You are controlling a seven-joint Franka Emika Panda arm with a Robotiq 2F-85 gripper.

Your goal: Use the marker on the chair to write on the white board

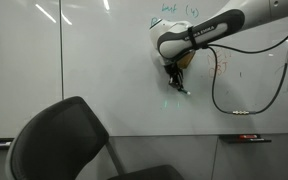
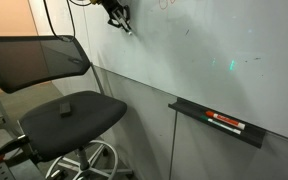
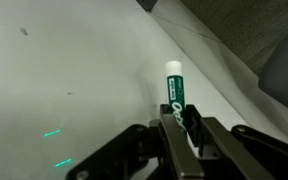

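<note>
Chair (image 1: 62, 140) is standing nearest the lens in both exterior views, its seat (image 2: 74, 120) carrying only a small dark block (image 2: 64, 104) and no marker. Beyond it, I am holding the gripper (image 3: 179, 135) up at the whiteboard (image 1: 84, 60), the arm reaching in from the right of the scene. The fingers (image 3: 206, 140) are gripping the green-labelled marker (image 3: 174, 100) narrowly, pinching its barrel from both sides around the middle, so the pick-up part of the job looks finished.

The marker's long axis is running straight out from between the fingers, away from the wrist and toward the board, only part of its length projecting ahead of the hand. That is the relation I am watching. The writing surface is lying directly past the marker's far end, so the next move, as I judge it, is pressing forward along that axis and then sliding across the board.

In an exterior view the marker (image 1: 181, 89) is pointing down and right below the wrist, very near the surface, and I cannot tell whether the tip is touching. Short green dashes (image 3: 51, 133) are showing on the board left of the marker. At the board's foot, far right, a tray (image 2: 184, 108) is holding spare markers (image 2: 224, 123).
</note>
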